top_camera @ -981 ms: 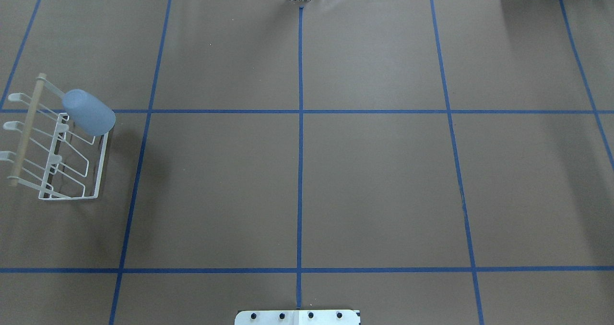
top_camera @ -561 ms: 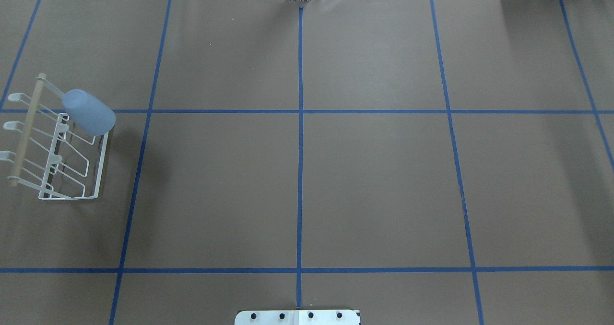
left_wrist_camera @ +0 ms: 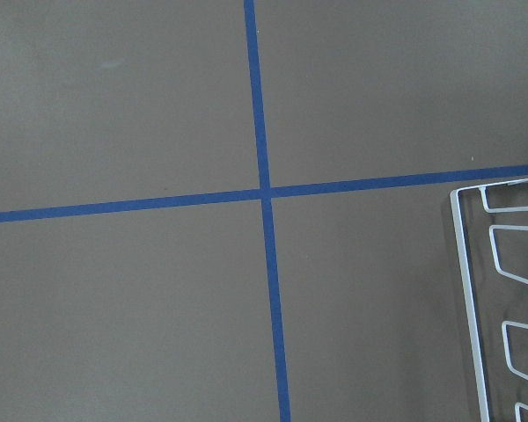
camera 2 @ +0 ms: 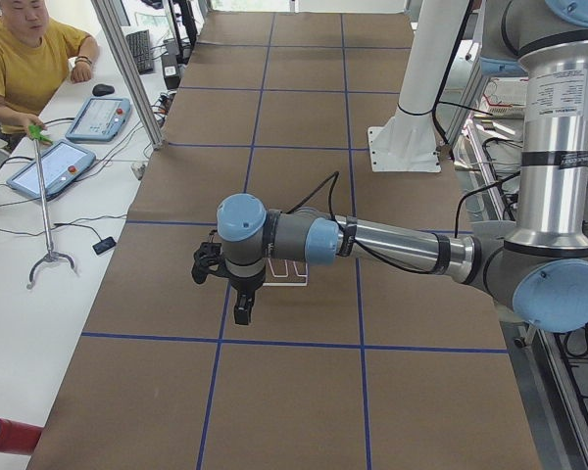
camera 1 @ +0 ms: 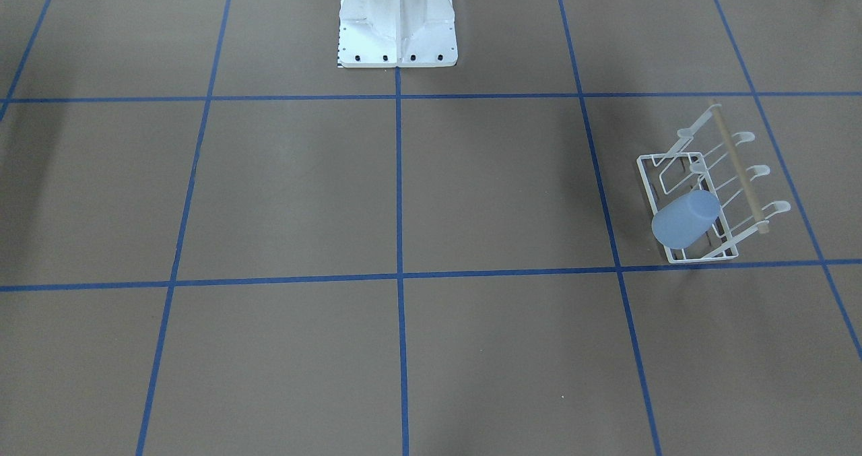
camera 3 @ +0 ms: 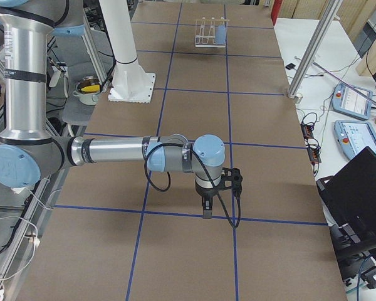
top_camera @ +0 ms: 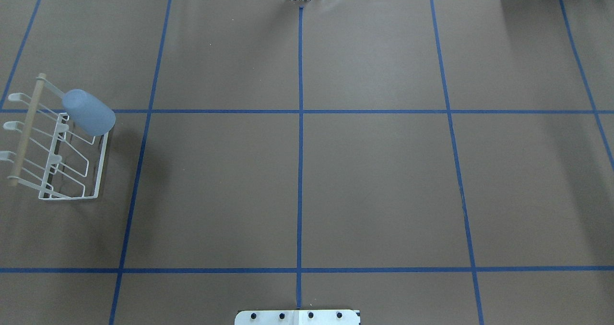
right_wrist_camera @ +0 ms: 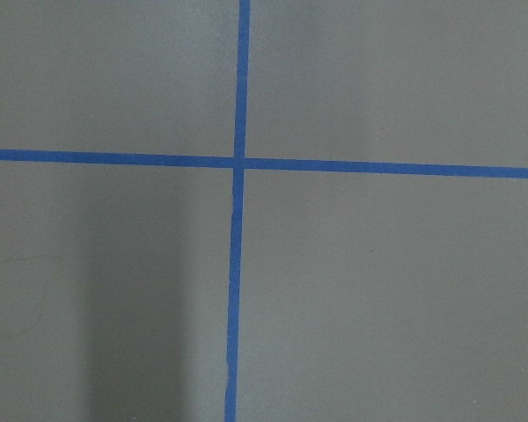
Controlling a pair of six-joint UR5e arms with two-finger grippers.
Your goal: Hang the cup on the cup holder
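The pale blue cup (top_camera: 89, 112) sits tilted, rim down, over a prong at the far end of the white wire cup holder (top_camera: 101, 167), which has a wooden dowel (top_camera: 26, 130). Both stand at the table's left side and also show in the front view: cup (camera 1: 685, 219), holder (camera 1: 646, 183). The holder's frame edge (left_wrist_camera: 466, 290) shows in the left wrist view. The left gripper (camera 2: 243, 311) hangs above the table by the holder, apart from the cup. The right gripper (camera 3: 207, 210) hangs far from both. I cannot tell whether either is open or shut.
The robot's white pedestal (camera 1: 397, 18) stands at the table's middle near edge. Blue tape lines (top_camera: 300, 123) grid the brown table. An operator in yellow (camera 2: 29, 59) sits beyond the far edge with tablets. A black laptop (camera 3: 363, 188) lies off the table.
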